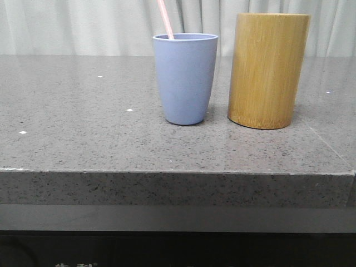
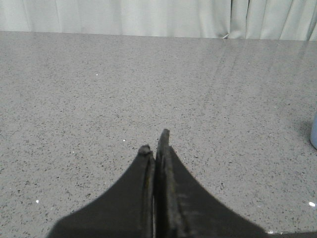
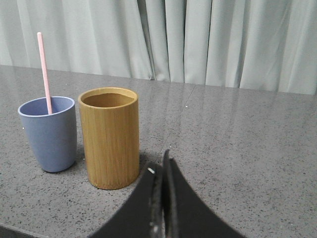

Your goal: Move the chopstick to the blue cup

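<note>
The blue cup point(image 1: 185, 78) stands upright on the grey stone table, left of a taller bamboo cylinder point(image 1: 268, 69). A pale-pink chopstick point(image 1: 165, 18) leans inside the cup, its top cut off by the frame edge. In the right wrist view the cup point(image 3: 49, 133) holds the chopstick point(image 3: 44, 72), and the bamboo cylinder point(image 3: 109, 136) looks empty. My right gripper point(image 3: 161, 166) is shut and empty, near the cylinder's base. My left gripper point(image 2: 154, 141) is shut and empty over bare table, with the cup's edge point(image 2: 314, 134) far off to one side. Neither gripper shows in the front view.
The grey speckled table point(image 1: 83, 128) has its front edge point(image 1: 167, 172) close to the camera. Pale curtains point(image 1: 83, 25) hang behind the table.
</note>
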You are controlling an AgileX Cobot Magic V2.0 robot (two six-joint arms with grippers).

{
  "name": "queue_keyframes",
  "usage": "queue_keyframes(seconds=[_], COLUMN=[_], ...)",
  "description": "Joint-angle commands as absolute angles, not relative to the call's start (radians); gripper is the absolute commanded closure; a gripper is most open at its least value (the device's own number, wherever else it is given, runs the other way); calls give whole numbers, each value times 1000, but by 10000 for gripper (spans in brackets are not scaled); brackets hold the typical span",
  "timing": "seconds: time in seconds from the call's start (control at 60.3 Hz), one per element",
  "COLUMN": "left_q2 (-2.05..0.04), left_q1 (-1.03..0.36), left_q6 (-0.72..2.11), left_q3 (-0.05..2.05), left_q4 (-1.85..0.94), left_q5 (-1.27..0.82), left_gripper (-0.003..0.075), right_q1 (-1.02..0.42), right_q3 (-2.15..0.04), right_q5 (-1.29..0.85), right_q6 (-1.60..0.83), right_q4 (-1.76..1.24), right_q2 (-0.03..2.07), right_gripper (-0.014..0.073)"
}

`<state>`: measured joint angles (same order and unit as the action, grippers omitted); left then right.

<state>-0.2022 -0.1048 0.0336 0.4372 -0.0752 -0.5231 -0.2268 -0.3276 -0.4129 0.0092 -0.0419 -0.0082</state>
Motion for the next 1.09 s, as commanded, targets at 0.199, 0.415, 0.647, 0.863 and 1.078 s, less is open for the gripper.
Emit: queue_keyframes(seconds=[0.199, 0.415, 0.647, 0.863, 1.078], left_q2=[-211, -211, -200, -55, 31], left_q1=[-103, -103, -103, -30, -7], left_q6=[24, 24, 24, 24, 24], left_q3=[465, 465, 444, 329, 174], left_q4=[-87, -87, -84, -82, -82], left_q5=[-428, -428, -395, -337, -250], left_gripper=[739, 739, 739, 739, 739], right_q1=[-223, -223, -223, -223, -223], right_q3=[-351, -351, -351, -351, -351], right_q5=[-332, -332, -332, -332, -331], right_q6=[0, 0, 0, 0, 0], right_q4=[-44, -44, -44, -44, -44], right_q2=[6, 6, 6, 6, 6], right_gripper=[681, 681, 681, 681, 681])
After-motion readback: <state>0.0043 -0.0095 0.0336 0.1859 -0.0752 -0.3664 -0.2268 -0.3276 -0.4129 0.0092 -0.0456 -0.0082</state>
